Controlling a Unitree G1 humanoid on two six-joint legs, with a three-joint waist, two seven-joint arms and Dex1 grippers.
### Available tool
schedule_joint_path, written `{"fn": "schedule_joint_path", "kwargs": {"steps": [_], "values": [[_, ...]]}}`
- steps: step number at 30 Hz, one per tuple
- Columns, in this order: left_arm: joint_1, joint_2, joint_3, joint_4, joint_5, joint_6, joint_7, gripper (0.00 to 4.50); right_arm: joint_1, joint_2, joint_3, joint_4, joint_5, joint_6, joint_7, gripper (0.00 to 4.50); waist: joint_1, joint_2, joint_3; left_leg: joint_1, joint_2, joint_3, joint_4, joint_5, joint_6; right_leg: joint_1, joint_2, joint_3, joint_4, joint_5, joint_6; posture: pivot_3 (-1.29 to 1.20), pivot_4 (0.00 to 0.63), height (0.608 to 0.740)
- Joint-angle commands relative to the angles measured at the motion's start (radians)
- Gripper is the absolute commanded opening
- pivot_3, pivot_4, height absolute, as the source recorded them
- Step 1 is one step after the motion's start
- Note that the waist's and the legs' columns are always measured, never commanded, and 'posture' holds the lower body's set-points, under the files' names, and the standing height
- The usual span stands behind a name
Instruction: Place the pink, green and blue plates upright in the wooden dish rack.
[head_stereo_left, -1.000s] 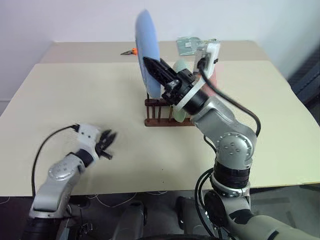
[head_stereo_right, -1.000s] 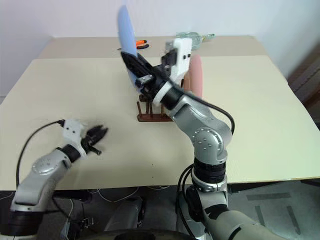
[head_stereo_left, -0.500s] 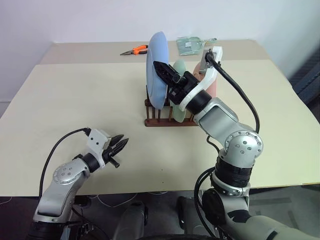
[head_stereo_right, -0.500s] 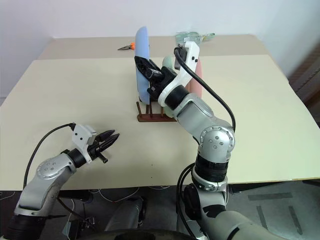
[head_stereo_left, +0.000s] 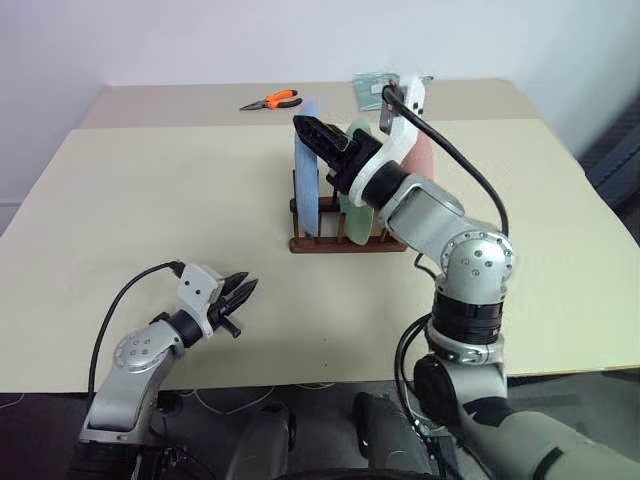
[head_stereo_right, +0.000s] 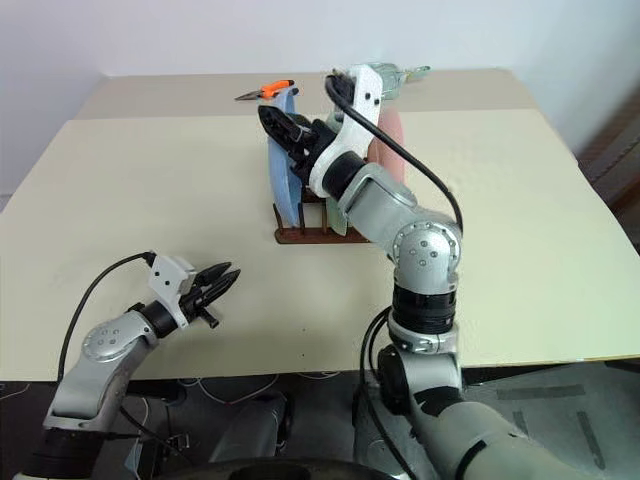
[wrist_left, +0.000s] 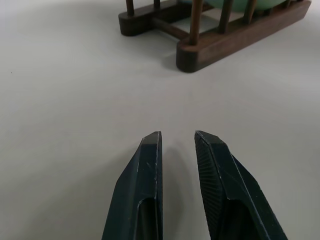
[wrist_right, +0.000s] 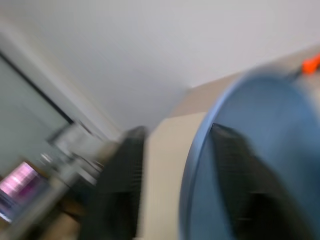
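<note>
Three plates upright in the wooden dish rack (head_stereo_left: 340, 236) on the desk (head_stereo_left: 150, 200) | blue plate (head_stereo_left: 306, 165) leftmost, green plate (head_stereo_left: 357, 172) middle, pink plate (head_stereo_right: 391, 145) rightmost | my right tool (head_stereo_left: 318, 133) above the rack, fingers apart, straddling the blue plate's rim | my left tool (wrist_left: 177, 145) near the rack, slightly parted, empty

Small brown wooden dish rack (head_stereo_left: 335, 238) mid-table, light blue round plate (head_stereo_left: 306, 165) upright at its left end, orange-handled pliers (head_stereo_left: 271, 100) behind
</note>
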Motion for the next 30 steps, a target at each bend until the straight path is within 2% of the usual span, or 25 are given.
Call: {"fn": "schedule_joint_path", "kwargs": {"steps": [1,3,6,9,11,13,15,17,22,30], "values": [[-0.030,0.000,0.036,-0.091,-0.049,0.024,0.001,1.03,-0.031,-0.078,0.044,-0.108,-0.052,-0.047,0.119,2.53,0.001,-0.001,0.000,0.000,0.000,0.000,0.000,0.000,0.000,0.000,0.000,0.000,0.000,0.000,0.000,0.00,0.150,0.740],[-0.043,-0.001,0.045,-0.114,-0.066,0.043,0.005,1.03,-0.023,-0.149,0.059,-0.150,-0.083,-0.064,0.183,2.53,0.002,-0.001,-0.001,0.000,0.000,0.000,0.000,0.000,0.000,0.001,0.000,0.000,0.000,0.000,0.000,0.00,0.150,0.740],[-0.062,0.007,0.081,-0.133,-0.083,0.064,0.021,1.03,0.029,-0.319,0.022,-0.219,-0.112,-0.086,0.316,2.53,0.005,-0.001,-0.001,0.000,0.000,0.000,0.001,0.000,0.000,0.002,0.000,0.000,-0.001,0.000,0.000,0.00,0.150,0.740],[-0.058,0.025,0.118,-0.109,-0.061,0.055,0.035,1.03,0.142,-0.496,-0.150,-0.200,-0.045,-0.079,0.440,3.38,0.009,-0.002,-0.001,0.000,0.000,-0.001,0.001,0.000,0.000,0.005,-0.001,-0.002,-0.004,-0.001,0.001,0.00,0.150,0.740],[-0.045,0.041,0.134,-0.079,-0.038,0.038,0.033,1.03,0.235,-0.612,-0.221,-0.168,-0.094,-0.105,0.507,4.38,0.008,-0.002,-0.001,0.000,-0.001,0.001,0.001,0.000,0.001,0.006,-0.002,-0.002,-0.007,-0.002,0.000,0.00,0.150,0.740],[-0.030,0.057,0.155,-0.038,-0.015,0.014,0.036,1.03,0.368,-0.719,-0.290,-0.119,-0.176,-0.154,0.577,4.45,0.009,-0.002,-0.001,0.000,-0.001,0.002,0.001,-0.001,0.002,0.006,-0.003,-0.001,-0.008,-0.003,-0.001,0.00,0.150,0.740],[-0.022,0.067,0.177,-0.005,-0.004,-0.003,0.040,1.03,0.495,-0.781,-0.329,-0.073,-0.239,-0.204,0.634,4.45,0.009,-0.002,-0.001,0.000,-0.001,0.002,0.001,-0.002,0.003,0.007,-0.003,-0.001,-0.008,-0.003,0.000,0.00,0.150,0.740],[-0.018,0.073,0.195,0.015,-0.001,-0.011,0.042,1.03,0.608,-0.812,-0.328,-0.039,-0.304,-0.271,0.687,4.45,0.006,-0.002,-0.001,0.000,-0.001,0.003,0.001,-0.002,0.003,0.007,-0.003,-0.001,-0.008,-0.003,0.000,0.00,0.150,0.740],[-0.017,0.071,0.204,-0.003,0.005,0.011,0.063,1.03,0.732,-0.815,-0.252,0.099,-0.458,-0.420,0.762,4.45,0.006,-0.001,-0.001,0.001,0.000,0.005,0.005,-0.002,0.002,0.008,-0.003,0.000,-0.007,-0.005,0.002,0.00,0.150,0.740],[0.015,0.053,0.201,-0.022,0.004,0.032,0.091,1.03,0.703,-0.751,-0.175,0.271,-0.603,-0.612,0.756,4.45,0.007,-0.001,0.000,0.001,0.000,0.004,0.006,-0.002,0.003,0.009,-0.004,-0.001,-0.007,-0.004,0.000,0.00,0.150,0.740]]}}
